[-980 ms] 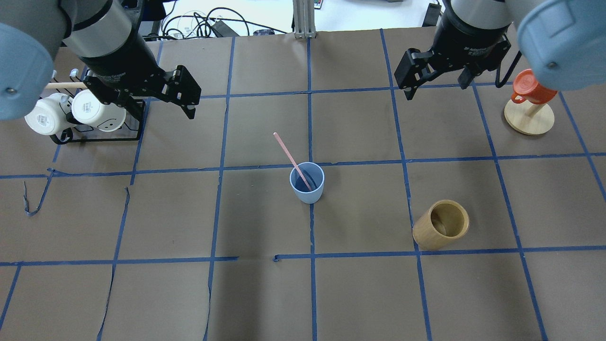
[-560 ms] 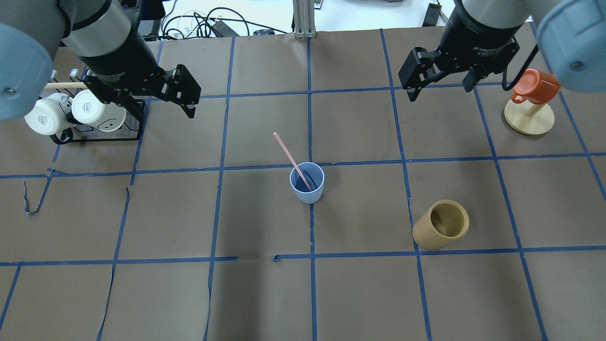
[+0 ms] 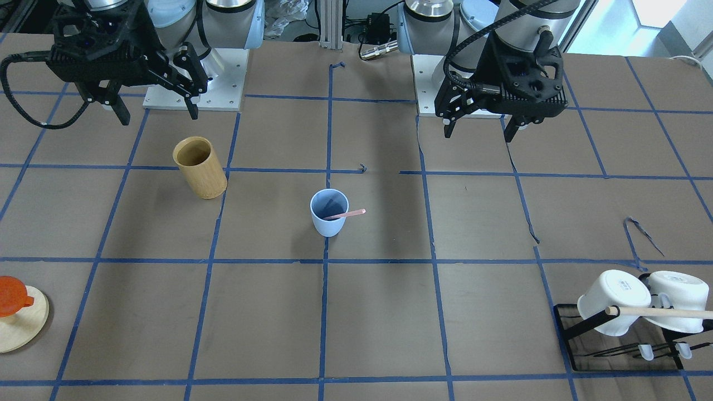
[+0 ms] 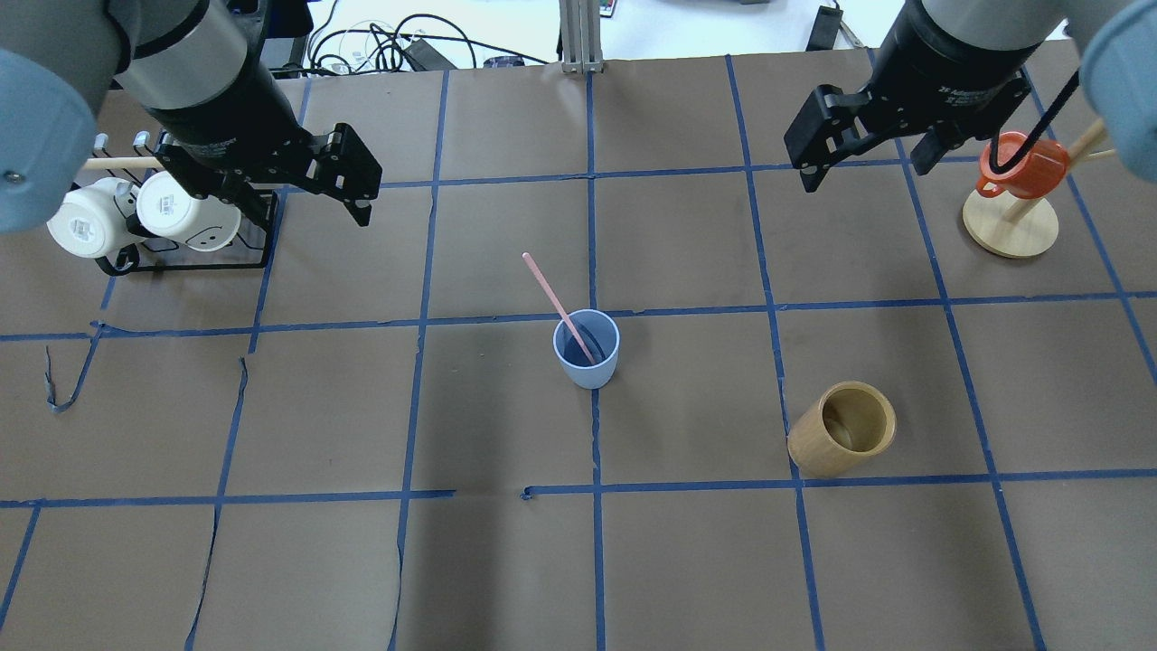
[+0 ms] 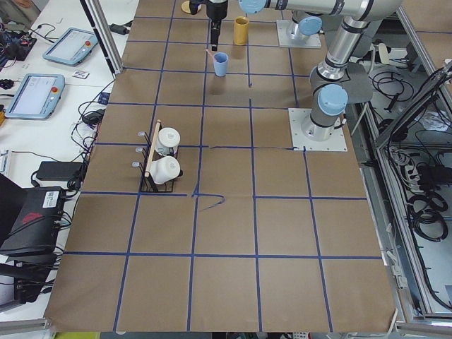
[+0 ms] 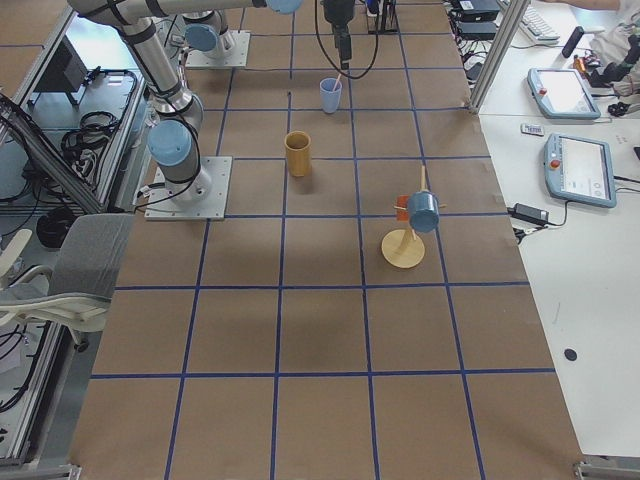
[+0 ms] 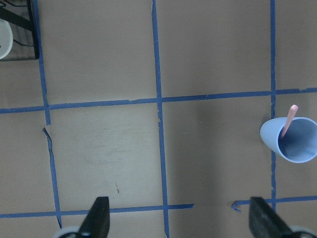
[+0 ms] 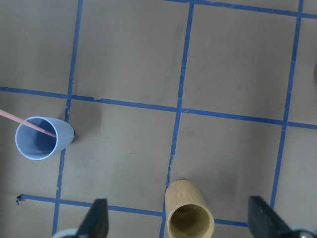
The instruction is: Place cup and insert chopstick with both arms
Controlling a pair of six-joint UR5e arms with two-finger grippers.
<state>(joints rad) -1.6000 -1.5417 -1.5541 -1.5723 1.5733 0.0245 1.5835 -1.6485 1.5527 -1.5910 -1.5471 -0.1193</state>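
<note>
The chopstick (image 4: 553,298), leaning in the blue cup (image 4: 586,362), looks light, stiff and thin (probably slippery), so pinch it mid-shaft. The left gripper (image 3: 479,135) and right gripper (image 3: 159,118) gape wide, empty.

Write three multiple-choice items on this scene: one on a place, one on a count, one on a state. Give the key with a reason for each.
1. Where is the chopstick?
A. Leaning in the blue cup
B. Lying flat
C. Held in the air

2. How many white mugs hang on the rack?
A. One
B. Two
C. Three

3. What state are the left gripper and right gripper in?
A. Both open and empty
B. Both shut
C. Left shut on the chopstick

Key:
1 A: the chopstick's lower end sits inside the blue cup and its upper end sticks out over the rim.
2 B: two white mugs show side by side on the rack.
3 A: both wrist views show the fingers spread wide with nothing between them.
</note>
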